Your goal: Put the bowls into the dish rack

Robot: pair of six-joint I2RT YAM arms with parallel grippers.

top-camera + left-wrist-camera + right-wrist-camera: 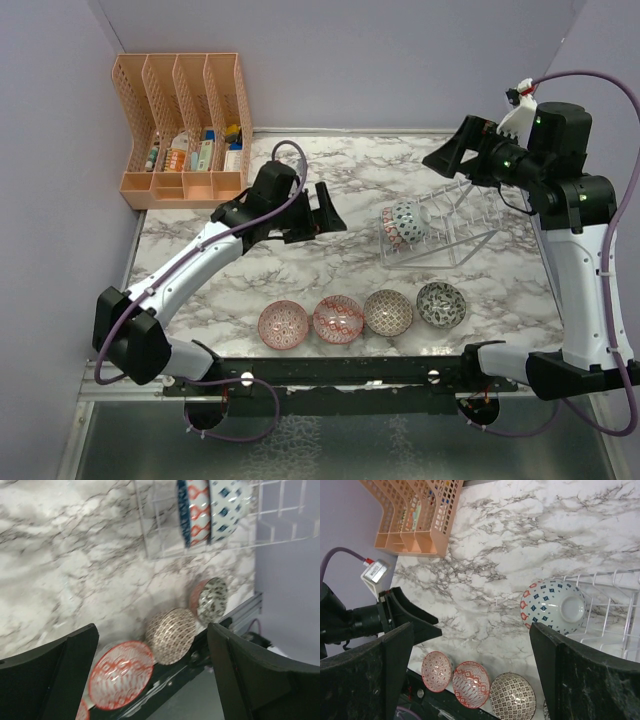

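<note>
Standing on edge in the dish rack [460, 215]: 2 bowls [403, 224]. Lying in 1 row on the table [350, 170]: 4 more. Spread wide, grasping nothing: left gripper [322, 208] and right gripper [447, 158].

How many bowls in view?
6. Four in a row at the front of the table, left to right: red bowl, pink-red bowl, brownish bowl, grey-green bowl. Two on edge at the left end of the dish rack: blue-and-red bowl, blue-and-white bowl. None seem hidden.
</note>
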